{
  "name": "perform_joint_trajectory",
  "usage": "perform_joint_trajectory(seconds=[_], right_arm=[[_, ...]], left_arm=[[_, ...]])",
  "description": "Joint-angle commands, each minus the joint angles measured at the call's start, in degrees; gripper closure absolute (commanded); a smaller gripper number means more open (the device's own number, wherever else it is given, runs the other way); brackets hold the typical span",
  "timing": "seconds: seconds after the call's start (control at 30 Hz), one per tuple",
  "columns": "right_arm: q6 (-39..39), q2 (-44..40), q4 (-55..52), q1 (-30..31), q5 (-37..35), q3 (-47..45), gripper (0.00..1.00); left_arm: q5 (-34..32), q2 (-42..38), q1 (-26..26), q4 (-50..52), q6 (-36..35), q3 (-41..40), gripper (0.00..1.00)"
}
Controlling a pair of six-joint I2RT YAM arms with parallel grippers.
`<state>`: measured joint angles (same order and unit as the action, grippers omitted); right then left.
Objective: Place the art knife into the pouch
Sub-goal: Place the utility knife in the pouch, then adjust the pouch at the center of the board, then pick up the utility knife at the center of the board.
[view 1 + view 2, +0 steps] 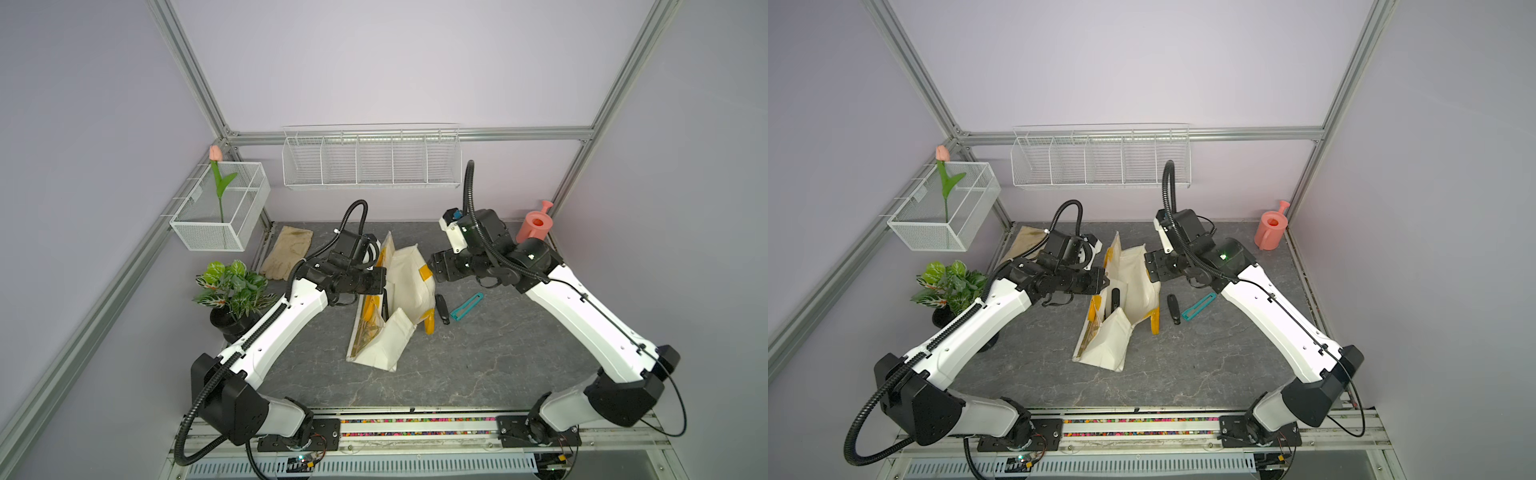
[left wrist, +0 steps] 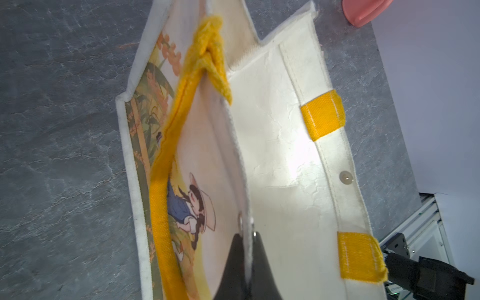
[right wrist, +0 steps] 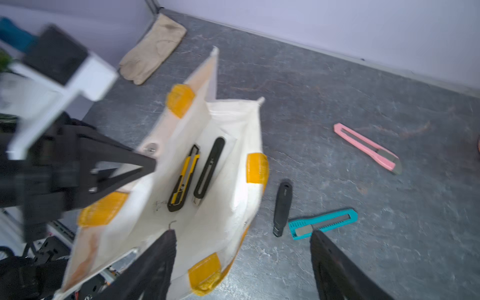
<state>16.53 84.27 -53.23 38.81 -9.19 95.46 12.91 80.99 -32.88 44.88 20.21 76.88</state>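
The right gripper [image 3: 241,232] hangs wide open and empty above one rim of the pouch [image 3: 233,135], mid-tabletop. A black art knife [image 3: 209,168] and a yellow knife [image 3: 183,179] lie inside. The left gripper [image 2: 246,237] pinches the opposite rim.

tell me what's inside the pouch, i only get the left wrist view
Observer: Two knives lie in the pouch: a yellow knife and a black knife.
Operator: any outside it
Observer: Three: a black knife, a teal knife, a pink knife.
Operator: right gripper holding one
Observer: No, the right gripper is open and empty.
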Motion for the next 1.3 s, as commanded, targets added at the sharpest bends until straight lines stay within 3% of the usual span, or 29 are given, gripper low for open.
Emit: perform_joint_trajectory(seconds=[0.0, 0.13, 0.43, 0.57, 0.87, 1.27], right_arm=[[2.5, -1.6, 2.6, -5.9, 0.9, -10.5, 0.16], [1.8, -2.0, 6.2, -11.3, 5.7, -19.1, 0.16], [-0.3, 9.7, 14.0, -11.5, 11.5, -23.5, 0.19], [0.6, 12.6, 14.9, -11.5, 11.0, -23.9, 0.21], [0.9, 6.7, 16.3, -11.6, 12.2, -26.9, 0.17], [-1.0, 19.0, 18.0, -11.6, 11.1, -24.5, 0.22]], left_arm=[[5.1, -0.4, 0.1, -7.0, 2.7, 0.1, 1.0], [5.2, 0.2, 0.0, -7.7, 3.9, 0.5, 1.0], [-2.0, -0.5, 0.2, -7.0, 6.4, -2.9, 1.0], [-5.3, -1.7, 0.7, -6.8, 7.0, -5.6, 1.0], [-7.0, -2.6, 1.7, -7.4, 7.2, -8.4, 1.0], [-7.7, -4.3, 1.8, -6.8, 7.3, -9.8, 1.0]])
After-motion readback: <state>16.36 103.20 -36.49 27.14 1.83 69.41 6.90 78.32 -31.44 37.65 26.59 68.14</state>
